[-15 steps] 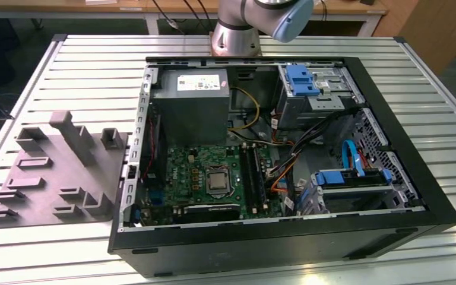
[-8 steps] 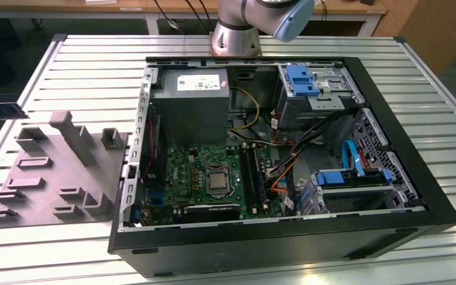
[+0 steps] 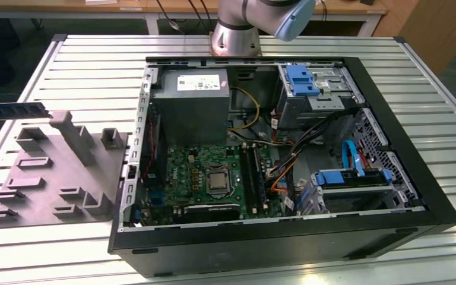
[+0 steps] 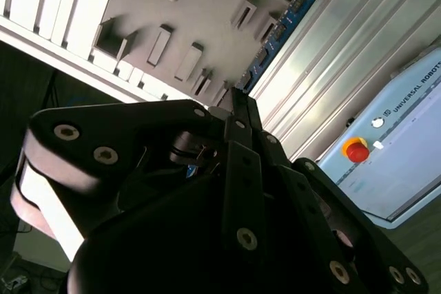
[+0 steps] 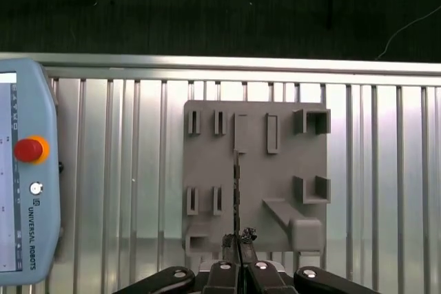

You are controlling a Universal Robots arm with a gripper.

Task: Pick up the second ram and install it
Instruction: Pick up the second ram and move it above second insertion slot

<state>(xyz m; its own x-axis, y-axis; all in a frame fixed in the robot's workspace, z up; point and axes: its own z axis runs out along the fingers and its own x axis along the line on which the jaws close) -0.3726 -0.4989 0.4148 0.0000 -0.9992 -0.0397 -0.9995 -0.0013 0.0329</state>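
The second ram (image 3: 16, 110), a thin dark blue stick with black chips, hangs level in the air at the exterior view's far left, above the far end of the grey holder tray (image 3: 54, 178). My gripper (image 5: 238, 239) is shut on one end of it. In the first wrist view the ram (image 5: 236, 191) appears edge-on as a thin dark line over the tray (image 5: 207, 170). The second wrist view shows the blue board (image 4: 286, 22) reaching out from the closed gripper (image 4: 238, 98). The green motherboard (image 3: 188, 169) with its black slot rails (image 3: 252, 169) lies inside the open computer case (image 3: 291, 237).
The case stands on a slatted metal table (image 3: 85, 77), to the right of the tray in the exterior view. It holds a power supply (image 3: 190, 104), cables and blue drive brackets (image 3: 303, 80). A light blue teach pendant (image 5: 24, 184) with a red stop button lies on the table beside the tray.
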